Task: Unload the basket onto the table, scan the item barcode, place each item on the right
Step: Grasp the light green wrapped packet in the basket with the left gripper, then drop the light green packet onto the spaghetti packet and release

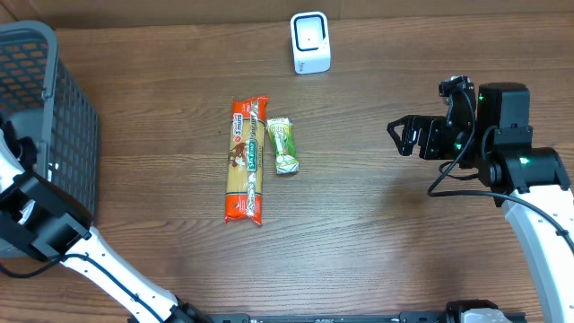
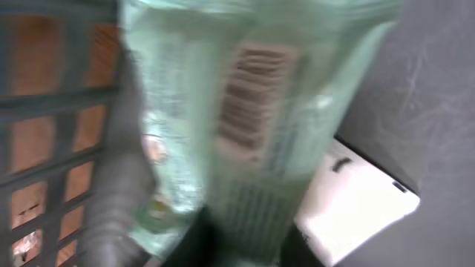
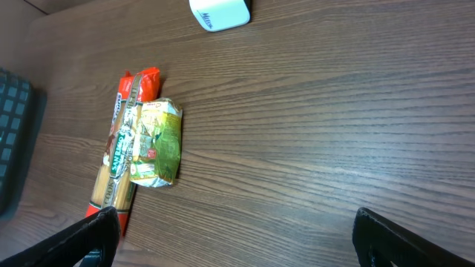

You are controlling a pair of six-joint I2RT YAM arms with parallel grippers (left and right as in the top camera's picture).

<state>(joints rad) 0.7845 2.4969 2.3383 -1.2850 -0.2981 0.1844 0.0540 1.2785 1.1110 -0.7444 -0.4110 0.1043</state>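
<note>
In the left wrist view a pale green see-through packet (image 2: pixel 245 111) fills the frame, blurred, with a barcode (image 2: pixel 249 96) facing the camera. My left gripper (image 2: pixel 252 248) is shut on its lower end, inside the grey basket (image 2: pixel 52 111). From overhead both arms show, the left one beside the basket (image 1: pixel 45 117). The white scanner (image 1: pixel 310 42) stands at the table's far edge and also shows in the right wrist view (image 3: pixel 220 12). My right gripper (image 1: pixel 401 136) hangs open over bare wood at the right, its fingers wide apart (image 3: pixel 234 237), holding nothing.
An orange spaghetti packet (image 1: pixel 247 160) and a small green foil packet (image 1: pixel 284 145) lie side by side mid-table, both seen from the right wrist too, spaghetti (image 3: pixel 119 163) and foil packet (image 3: pixel 156 142). A white box (image 2: pixel 356 200) lies in the basket beside the held packet.
</note>
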